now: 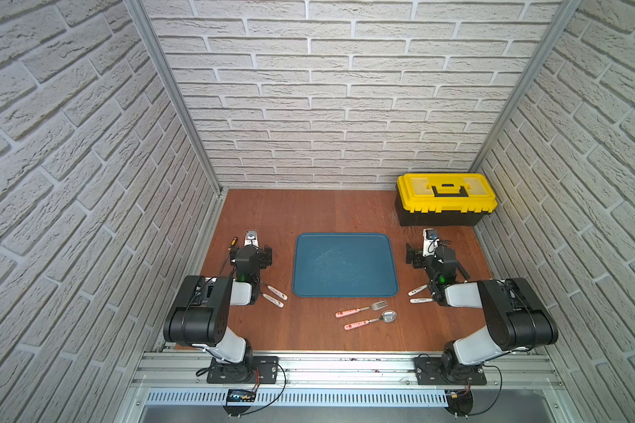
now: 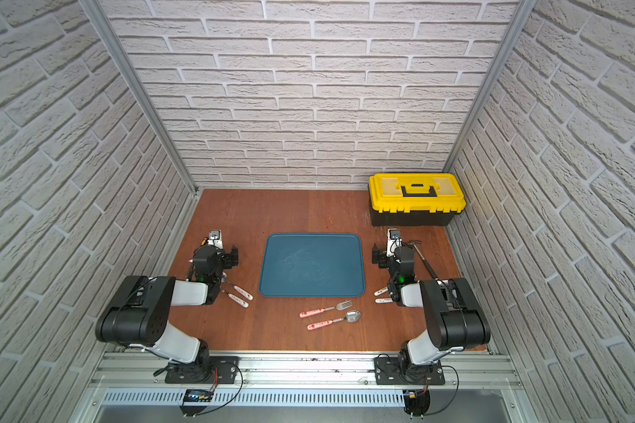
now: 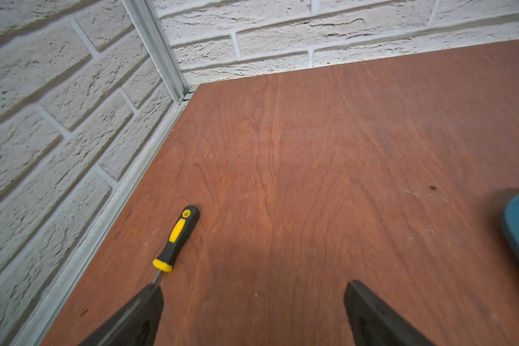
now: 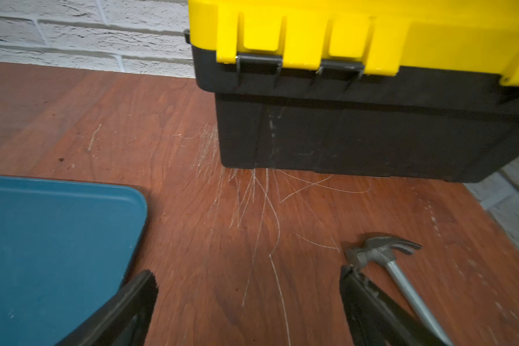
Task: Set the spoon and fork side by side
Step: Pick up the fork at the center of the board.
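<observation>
Pink-handled fork [image 1: 362,308] and spoon [image 1: 371,320] are lying parallel, heads pointing rightward, nearer right fingers [image 4: 126,311] | right and left fingers [image 3: 132,314] gaping wide, holding nothing

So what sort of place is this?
Probably a staged robot test cell: white brick-pattern wall panels in an aluminium frame, a metal rail carrying the arm bases, and a yellow-lidded black plastic toolbox sharing the reddish wooden tabletop with a blue plastic tray.
</observation>
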### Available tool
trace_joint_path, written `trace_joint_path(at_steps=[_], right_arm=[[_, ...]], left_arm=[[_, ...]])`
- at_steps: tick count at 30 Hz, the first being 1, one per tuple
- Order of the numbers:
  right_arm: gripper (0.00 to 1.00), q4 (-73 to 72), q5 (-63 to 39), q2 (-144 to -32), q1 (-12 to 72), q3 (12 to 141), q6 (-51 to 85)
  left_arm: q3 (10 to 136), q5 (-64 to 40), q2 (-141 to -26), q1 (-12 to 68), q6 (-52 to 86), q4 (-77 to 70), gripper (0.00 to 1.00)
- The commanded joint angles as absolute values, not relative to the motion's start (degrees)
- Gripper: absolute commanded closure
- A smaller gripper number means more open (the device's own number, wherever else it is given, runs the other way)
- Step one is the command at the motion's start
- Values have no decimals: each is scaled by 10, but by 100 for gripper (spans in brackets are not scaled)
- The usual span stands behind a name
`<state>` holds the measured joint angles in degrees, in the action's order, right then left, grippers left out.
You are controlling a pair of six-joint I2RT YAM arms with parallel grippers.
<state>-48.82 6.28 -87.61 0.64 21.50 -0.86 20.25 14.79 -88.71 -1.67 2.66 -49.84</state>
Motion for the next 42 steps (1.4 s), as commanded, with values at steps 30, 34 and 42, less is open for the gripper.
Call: trace_joint_path(at_steps=[30, 34, 42], right_arm=[[93, 98, -19, -713, 27, 485, 217], [92, 119, -12, -708, 33, 485, 227], [89, 155, -6, -686, 36, 476, 221]], left_arm=[[636, -117, -735, 74, 108, 229, 22], [707, -198, -766, 80, 170, 317, 100], [794, -44, -905, 357, 4, 495, 100]])
